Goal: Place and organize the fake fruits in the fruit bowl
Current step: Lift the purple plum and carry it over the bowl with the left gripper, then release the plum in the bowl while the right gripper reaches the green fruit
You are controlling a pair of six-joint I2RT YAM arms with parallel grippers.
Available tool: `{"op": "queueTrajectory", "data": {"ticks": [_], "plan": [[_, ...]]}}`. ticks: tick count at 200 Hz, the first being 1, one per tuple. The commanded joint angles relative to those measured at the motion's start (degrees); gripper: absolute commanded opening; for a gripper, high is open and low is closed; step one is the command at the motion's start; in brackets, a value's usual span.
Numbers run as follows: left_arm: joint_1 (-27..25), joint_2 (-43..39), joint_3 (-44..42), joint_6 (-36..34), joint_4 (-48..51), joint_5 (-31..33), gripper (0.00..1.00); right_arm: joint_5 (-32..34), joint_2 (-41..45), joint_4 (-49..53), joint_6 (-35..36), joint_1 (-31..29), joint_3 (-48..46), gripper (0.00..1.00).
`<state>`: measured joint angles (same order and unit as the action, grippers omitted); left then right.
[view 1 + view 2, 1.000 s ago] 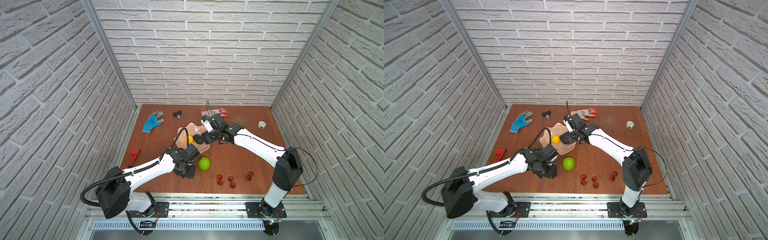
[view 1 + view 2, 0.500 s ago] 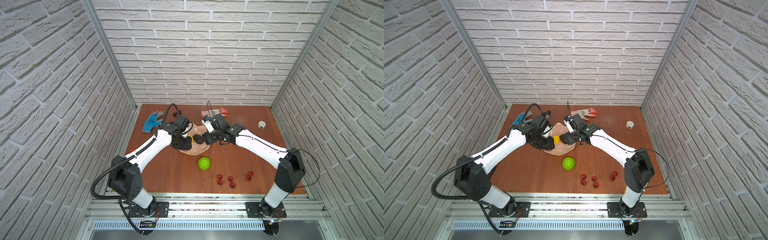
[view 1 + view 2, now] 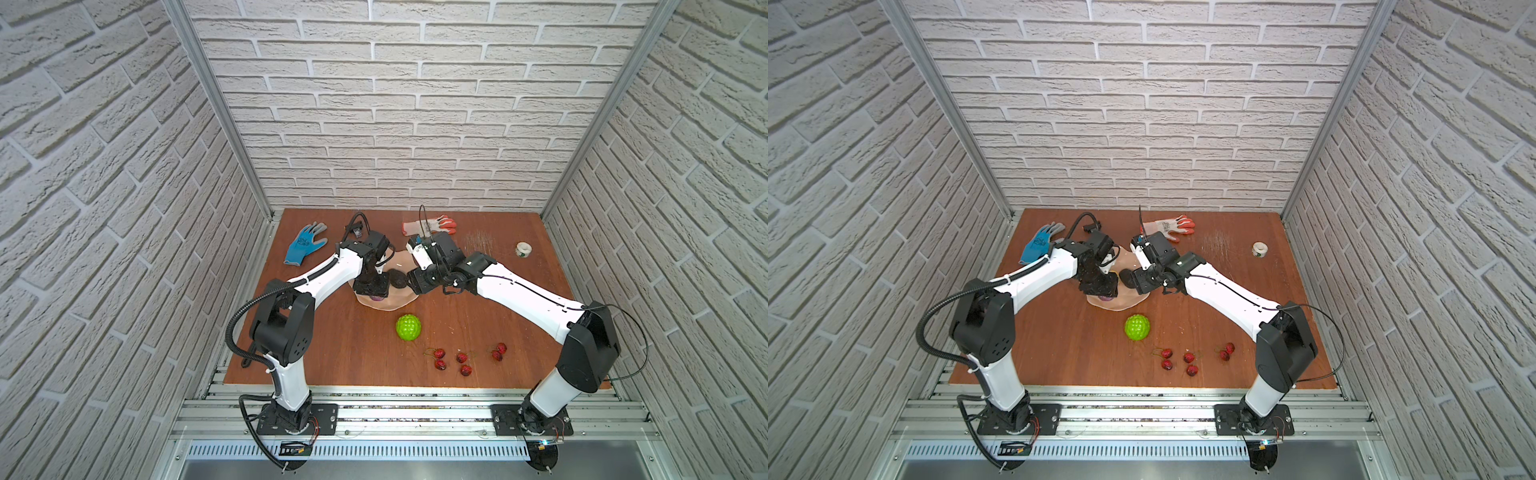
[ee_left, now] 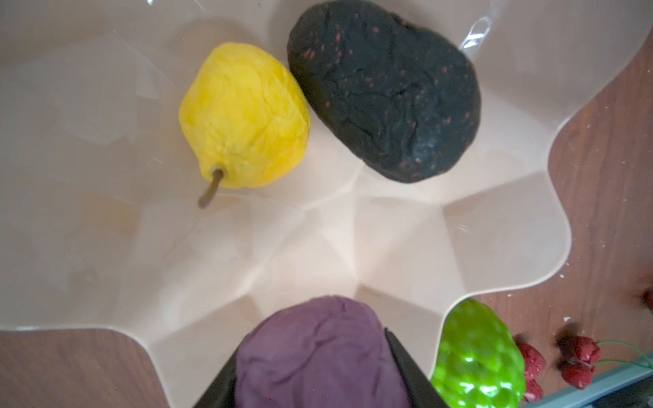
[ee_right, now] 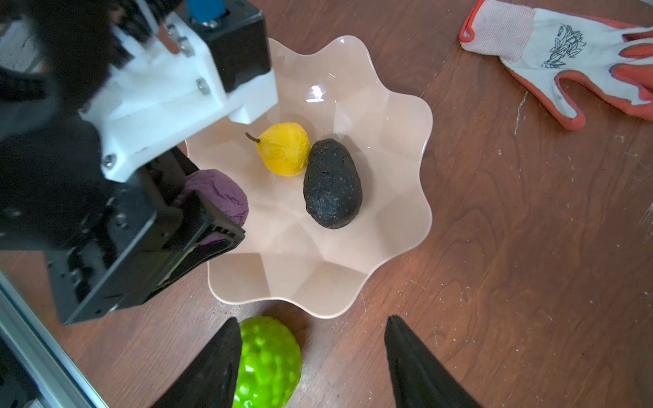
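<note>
The left pincer (image 5: 212, 203) pinches the purple fruit (image 5: 221, 190) just above the rim of the pale pink bowl (image 5: 406, 229). Inside the bowl, the yellow fruit (image 5: 282, 150) and the dark avocado (image 5: 332, 183) lie touching each other. The right pincer (image 5: 312, 319) is spread with nothing between its fingers and hangs by the bowl's wavy edge. The bumpy green ball (image 5: 268, 360) sits on the counter (image 5: 530, 247) just beside the bowl, and the red berries (image 3: 439, 353) lie scattered nearby.
</note>
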<state>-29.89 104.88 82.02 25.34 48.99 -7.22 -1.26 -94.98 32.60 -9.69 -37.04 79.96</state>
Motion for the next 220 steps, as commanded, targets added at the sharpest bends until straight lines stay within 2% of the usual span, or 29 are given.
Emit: {"op": "queueTrajectory", "data": {"ticks": [1,133,220], "plan": [[0.53,2.22,2.47,-1.15,-1.35,1.53,0.37,-0.53,1.19,-1.43,-0.34,-0.40,0.01,0.67],[1.83,10.20,4.42,-2.44,-4.77,3.96,0.40,1.17,2.25,1.42,1.46,-0.40,-0.52,0.67],[2.34,11.66,3.94,-3.87,-6.91,6.31,0.53,0.93,2.52,2.69,1.54,-0.43,-0.90,0.67]]}}
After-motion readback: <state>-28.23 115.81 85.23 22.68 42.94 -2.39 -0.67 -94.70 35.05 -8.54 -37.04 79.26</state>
